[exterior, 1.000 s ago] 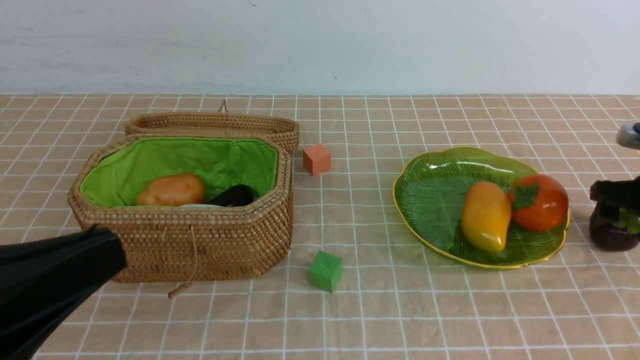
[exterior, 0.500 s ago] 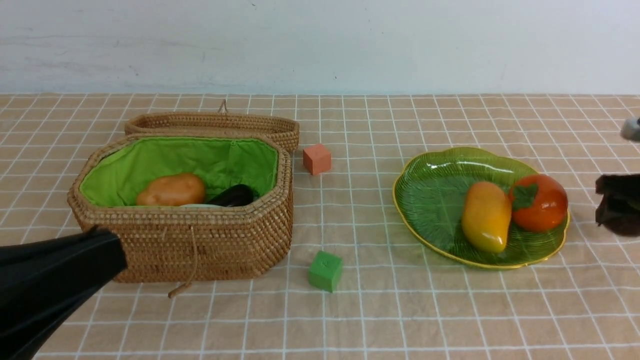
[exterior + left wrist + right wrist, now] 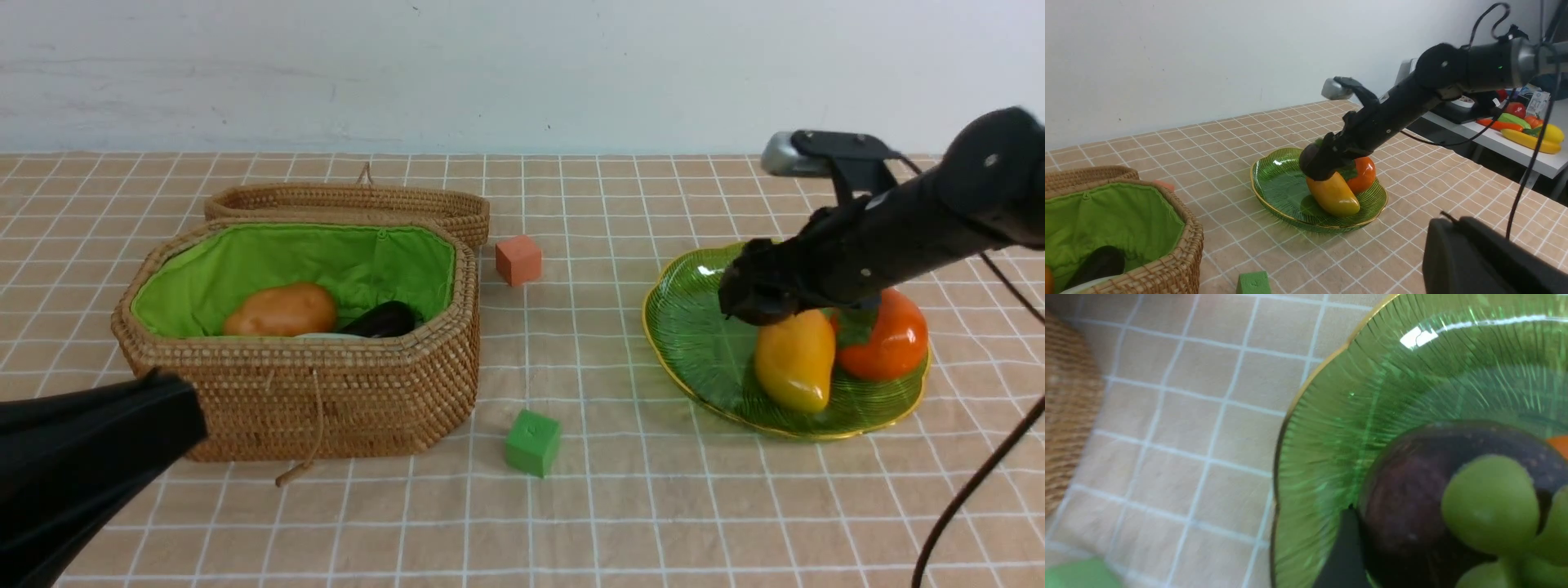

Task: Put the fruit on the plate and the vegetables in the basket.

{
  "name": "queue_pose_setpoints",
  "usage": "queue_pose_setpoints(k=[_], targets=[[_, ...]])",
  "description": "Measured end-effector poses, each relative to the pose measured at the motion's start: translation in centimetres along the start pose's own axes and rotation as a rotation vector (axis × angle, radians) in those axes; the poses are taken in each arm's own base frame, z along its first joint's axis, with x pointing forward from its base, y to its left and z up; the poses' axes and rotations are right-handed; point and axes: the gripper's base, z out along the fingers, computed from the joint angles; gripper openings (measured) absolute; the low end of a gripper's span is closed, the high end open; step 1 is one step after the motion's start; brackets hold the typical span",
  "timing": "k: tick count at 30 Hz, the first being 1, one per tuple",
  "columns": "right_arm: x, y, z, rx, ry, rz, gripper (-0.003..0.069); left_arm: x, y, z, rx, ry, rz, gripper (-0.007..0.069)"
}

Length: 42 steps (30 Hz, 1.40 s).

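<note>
the mangosteen, gripped by the right hand, should be released low over bare plate, frame right.

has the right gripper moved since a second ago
Yes. The right gripper, holding the mangosteen, has swung in from the table's right edge and now hangs over the plate, above the mango.

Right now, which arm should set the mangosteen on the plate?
Right. The right gripper already holds the mangosteen over the plate; the left gripper sits by the basket.
</note>
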Motion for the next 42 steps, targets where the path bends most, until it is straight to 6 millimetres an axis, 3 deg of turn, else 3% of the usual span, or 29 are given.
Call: queue_pose_setpoints(k=[4,9,12,16,20,23,25,27,28,30,34,35,36,42], targets=[[0.1,-0.3,1.0,0.021,-0.023,-0.004,0.0625,0.2,0.0,0.0,0.0,0.021,0.005,-0.0008],[-0.6,0.2,-0.8,0.017,-0.049,-0.03,0.0676,0.2,0.0,0.0,-0.004,0.022,0.019,-0.0006],[-1.2,0.9,-3.5,0.005,-0.067,-0.064,0.0654,0.2,0.1,0.0,-0.006,0.017,0.026,-0.0005],[-1.8,2.6,-9.5,-0.017,-0.093,-0.127,0.0578,0.1,0.1,0.0,-0.007,0.008,0.029,-0.0002],[-1.0,4.1,-15.5,-0.024,-0.077,-0.149,0.0463,0.0,0.0,-0.3,-0.004,0.002,0.03,-0.0012],[1.8,5.1,-20.7,-0.019,-0.018,-0.156,0.0296,0.6,0.0,-2.0,0.007,-0.005,0.033,-0.0013],[2.9,5.3,-22.0,-0.017,-0.008,-0.154,0.0249,1.2,0.0,-2.7,0.01,-0.013,0.035,-0.0013],[6.2,5.7,-25.0,-0.005,0.004,-0.133,0.0141,2.9,0.3,-4.0,0.01,-0.034,0.05,-0.0013],[6.8,5.8,-25.4,-0.004,0.004,-0.126,0.0128,3.2,0.4,-4.1,0.009,-0.036,0.056,-0.0013],[10.6,6.0,-27.7,0.004,-0.017,-0.072,0.0057,4.9,0.8,-4.7,0.001,-0.06,0.081,-0.0013],[16.6,6.2,-30.2,0.005,-0.098,0.0,0.0012,7.2,1.2,-4.9,-0.006,-0.066,0.093,-0.0013],[16.9,6.2,-30.3,0.005,-0.104,0.003,0.0012,7.3,1.3,-4.9,-0.006,-0.063,0.093,-0.0013],[19.3,6.3,-31.2,-0.002,-0.168,0.018,0.0009,8.1,1.4,-4.7,-0.009,-0.042,0.092,-0.0013],[24.5,5.2,-31.4,0.035,-0.426,0.108,0.0009,10.4,1.9,-4.0,-0.02,0.032,0.088,-0.0013]])
